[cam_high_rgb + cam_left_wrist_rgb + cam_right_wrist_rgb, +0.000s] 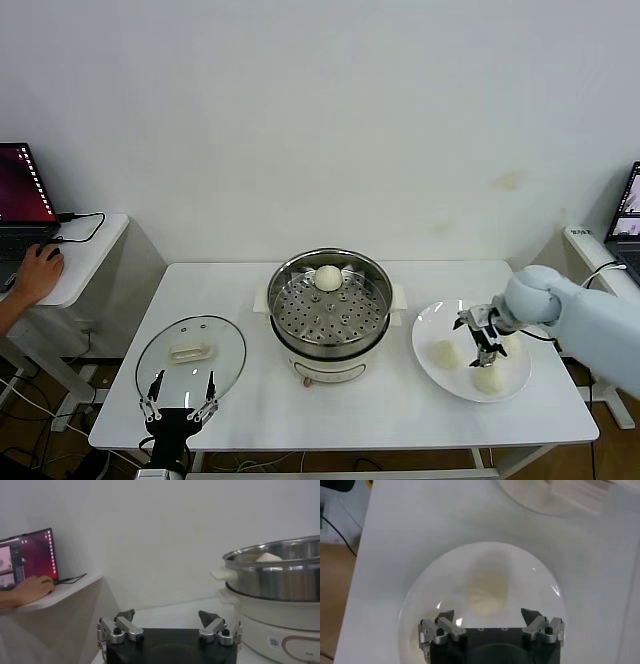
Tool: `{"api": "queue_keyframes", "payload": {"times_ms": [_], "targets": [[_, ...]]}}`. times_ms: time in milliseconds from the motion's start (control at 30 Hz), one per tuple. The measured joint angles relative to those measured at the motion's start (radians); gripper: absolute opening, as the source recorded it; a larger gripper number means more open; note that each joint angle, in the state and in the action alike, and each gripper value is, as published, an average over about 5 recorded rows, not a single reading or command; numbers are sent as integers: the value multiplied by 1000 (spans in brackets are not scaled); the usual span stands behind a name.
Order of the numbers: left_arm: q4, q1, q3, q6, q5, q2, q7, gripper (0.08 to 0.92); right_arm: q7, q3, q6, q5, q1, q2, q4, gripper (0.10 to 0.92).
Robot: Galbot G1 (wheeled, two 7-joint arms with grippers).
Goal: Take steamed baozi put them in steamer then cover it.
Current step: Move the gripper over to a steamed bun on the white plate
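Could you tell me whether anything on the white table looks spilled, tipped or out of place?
Nothing stands out: one pale round bun sits in the upright shiny steel steamer, others on the flat white plate, and the clear glass lid lies flat.

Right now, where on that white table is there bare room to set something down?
Bare patches: the back strip of the table behind the cover, and the front edge between steamer and plate. It is crowded on the plate, where the open right gripper hovers among baozi.
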Motion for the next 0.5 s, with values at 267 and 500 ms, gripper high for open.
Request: {"api": "queue_keyframes", "payload": {"times_ms": [267,500], "targets": [[10,-10,5,1,0,-4,0,823,7,34,2,-28,-52,49,-52,815],[13,-13,5,2,0,-5,0,823,14,55,-4,-44,-75,81,-87,768]]}}
